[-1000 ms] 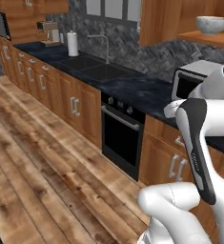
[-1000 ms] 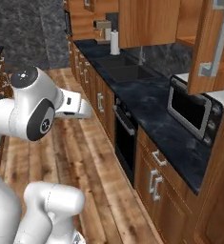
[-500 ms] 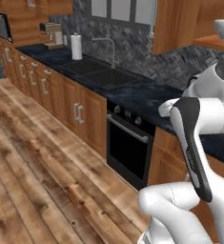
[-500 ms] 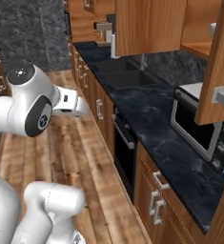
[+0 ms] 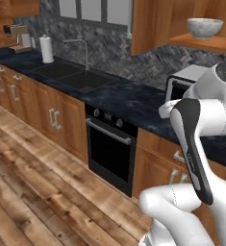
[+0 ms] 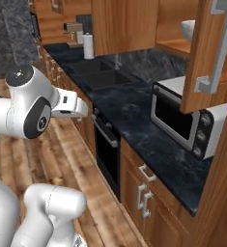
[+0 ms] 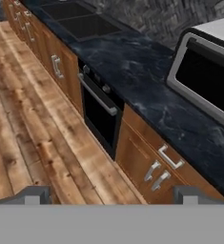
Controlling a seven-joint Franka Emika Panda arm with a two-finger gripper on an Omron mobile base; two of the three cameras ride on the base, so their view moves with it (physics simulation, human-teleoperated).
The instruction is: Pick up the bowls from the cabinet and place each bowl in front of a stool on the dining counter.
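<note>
One bowl [image 5: 204, 27] on the cabinet [image 5: 207, 43] shelf is nearing as the base is driving closer; end effector [image 7: 111, 193] spread open, holding nothing.

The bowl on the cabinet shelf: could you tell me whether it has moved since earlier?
No. The bowl rests on the same cabinet shelf above the microwave; the whole view shifted with the base.

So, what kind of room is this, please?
It is a home kitchen, rendered. A built-in oven sits under a dark stone counter, a sink lies further along, and a microwave stands on the counter below wooden wall cabinets.
</note>
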